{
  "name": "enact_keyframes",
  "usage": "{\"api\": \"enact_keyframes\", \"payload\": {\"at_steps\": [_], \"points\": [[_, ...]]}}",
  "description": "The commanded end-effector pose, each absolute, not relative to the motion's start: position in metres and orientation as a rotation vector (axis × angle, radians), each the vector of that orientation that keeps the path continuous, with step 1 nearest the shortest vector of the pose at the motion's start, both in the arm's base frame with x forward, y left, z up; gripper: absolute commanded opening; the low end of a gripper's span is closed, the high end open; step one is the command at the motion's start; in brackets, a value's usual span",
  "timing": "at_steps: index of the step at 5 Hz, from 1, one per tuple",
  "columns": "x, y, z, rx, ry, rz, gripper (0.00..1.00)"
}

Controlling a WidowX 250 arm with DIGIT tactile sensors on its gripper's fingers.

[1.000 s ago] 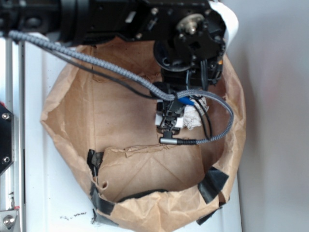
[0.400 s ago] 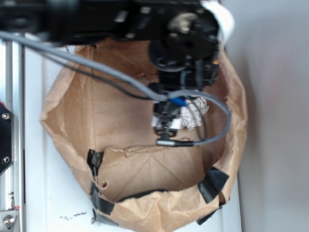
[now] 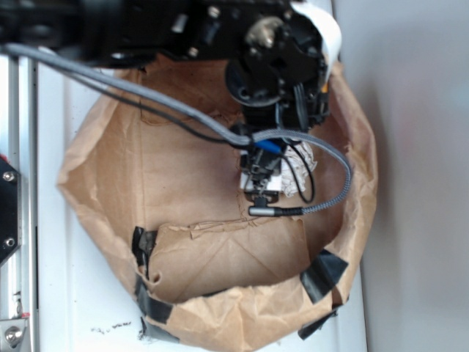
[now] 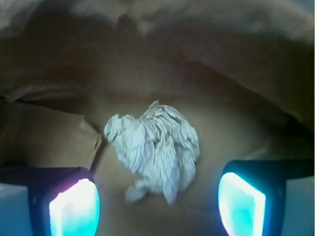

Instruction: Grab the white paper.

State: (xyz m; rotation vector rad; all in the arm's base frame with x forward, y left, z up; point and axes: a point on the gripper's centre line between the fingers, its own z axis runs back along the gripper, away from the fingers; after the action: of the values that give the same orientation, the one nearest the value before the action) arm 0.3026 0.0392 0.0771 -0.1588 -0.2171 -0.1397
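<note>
The white paper (image 4: 155, 147) is a crumpled off-white ball lying on the floor of the big brown paper bag (image 3: 110, 176). In the exterior view only part of the white paper (image 3: 302, 170) shows beside the black arm. My gripper (image 4: 157, 206) hangs above it inside the bag, open wide and empty. Its two glowing cyan pads (image 4: 74, 209) stand apart, with the paper just ahead of the gap between them, not touched. In the exterior view my gripper (image 3: 260, 183) is mostly hidden by the wrist and cables.
The brown bag's walls (image 4: 162, 29) ring the gripper on all sides. Black tape patches (image 3: 322, 275) hold the bag's front rim. A grey braided cable (image 3: 326, 198) loops over the bag. A metal rail (image 3: 15, 220) runs along the left.
The arm has moved slightly up the picture and the bag's rim has shifted a little. The gripper stays over the white paper.
</note>
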Motion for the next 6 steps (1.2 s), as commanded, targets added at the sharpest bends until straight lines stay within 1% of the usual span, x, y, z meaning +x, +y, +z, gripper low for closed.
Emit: {"api": "enact_keyframes", "payload": {"at_steps": [1, 3, 4, 5, 6], "points": [[0.321, 0.043, 0.078, -0.107, -0.220, -0.152, 1.00], [0.324, 0.035, 0.053, -0.085, -0.170, -0.171, 1.00], [0.325, 0.034, 0.041, -0.059, -0.143, -0.169, 1.00], [0.322, 0.034, 0.039, -0.053, -0.153, -0.159, 0.00], [0.320, 0.037, 0.042, -0.058, -0.163, -0.142, 0.00]]}}
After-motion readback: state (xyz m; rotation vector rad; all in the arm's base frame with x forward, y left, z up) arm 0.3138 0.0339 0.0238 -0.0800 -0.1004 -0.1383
